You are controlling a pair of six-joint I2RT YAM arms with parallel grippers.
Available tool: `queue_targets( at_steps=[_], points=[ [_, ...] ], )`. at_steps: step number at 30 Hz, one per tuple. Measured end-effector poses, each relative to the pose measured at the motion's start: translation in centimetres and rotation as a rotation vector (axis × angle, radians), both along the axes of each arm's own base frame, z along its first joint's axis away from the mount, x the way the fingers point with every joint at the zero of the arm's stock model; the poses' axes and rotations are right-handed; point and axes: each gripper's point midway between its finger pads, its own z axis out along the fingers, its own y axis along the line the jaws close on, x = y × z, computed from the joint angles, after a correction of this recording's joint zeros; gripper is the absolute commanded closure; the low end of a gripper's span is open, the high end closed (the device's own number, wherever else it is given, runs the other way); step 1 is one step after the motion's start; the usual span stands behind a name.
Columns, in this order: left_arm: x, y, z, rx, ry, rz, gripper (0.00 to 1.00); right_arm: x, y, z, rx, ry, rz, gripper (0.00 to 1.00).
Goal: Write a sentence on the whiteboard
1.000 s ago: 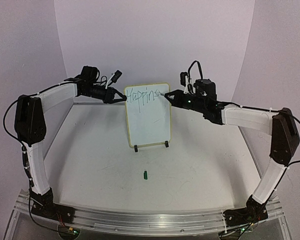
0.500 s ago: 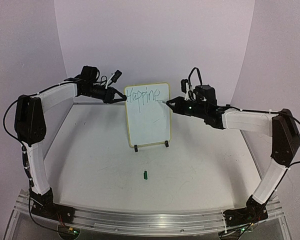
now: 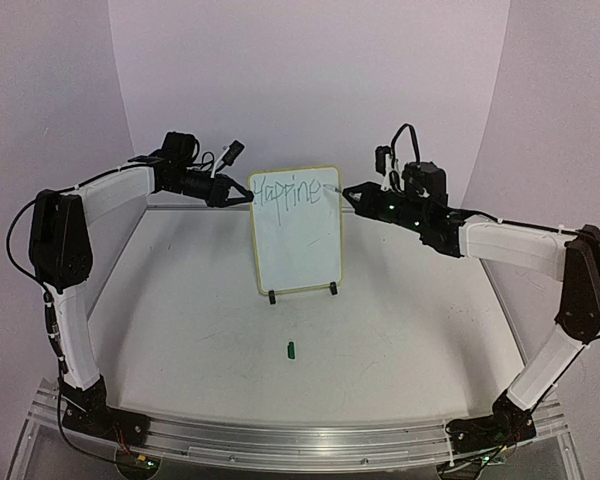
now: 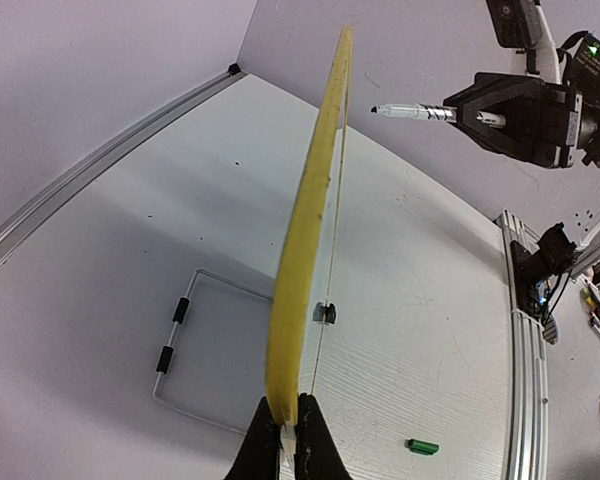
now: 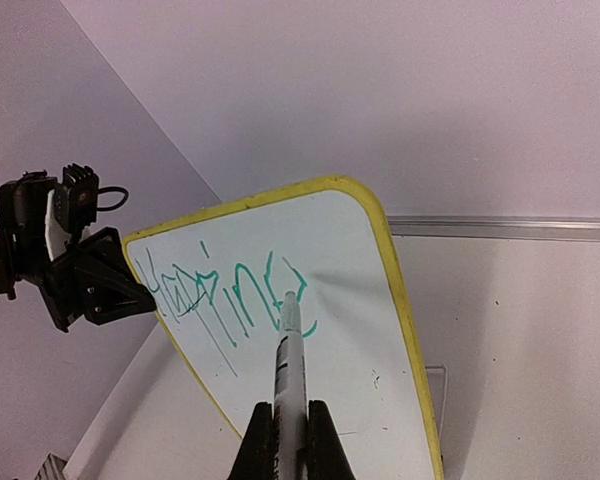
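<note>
Pinching whiteboard (image 3: pixel 300 240) edge with left gripper (image 4: pixel 290 415), right gripper (image 5: pixel 288 412) clamped on pen (image 5: pixel 290 350), sentence (image 5: pixel 242 290) legible only as "Happine"

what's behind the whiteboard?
A metal wire stand: in the left wrist view its frame lies on the table behind the whiteboard. From the top camera the whiteboard covers that frame; only two black feet show in front.

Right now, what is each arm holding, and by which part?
Left jaws pinch the whiteboard by its left rim; right jaws grip the pen by its barrel.
</note>
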Motion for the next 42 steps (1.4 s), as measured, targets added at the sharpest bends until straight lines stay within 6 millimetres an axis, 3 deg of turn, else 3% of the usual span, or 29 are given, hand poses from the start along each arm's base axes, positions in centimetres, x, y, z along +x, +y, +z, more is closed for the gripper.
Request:
queue_targets(
  at_steps=[11, 20, 29, 42],
  points=[
    [0.0, 0.0, 0.0, 0.0, 0.0, 0.0, 1.0, 1.0, -0.9, -0.2, -0.002, 0.004, -0.028, 1.0],
    [0.0, 0.0, 0.0, 0.0, 0.0, 0.001, 1.0, 2.1, -0.3, -0.1, 0.005, -0.001, -0.018, 1.0],
    [0.0, 0.0, 0.0, 0.0, -0.001, 0.001, 1.0, 1.9, 0.4, -0.6, 0.006, 0.014, 0.023, 1.0],
    [0.0, 0.0, 0.0, -0.001, -0.001, 0.001, 1.0, 1.5, -0.2, -2.8, -0.022, 0.053, 0.004, 1.0]
  ],
)
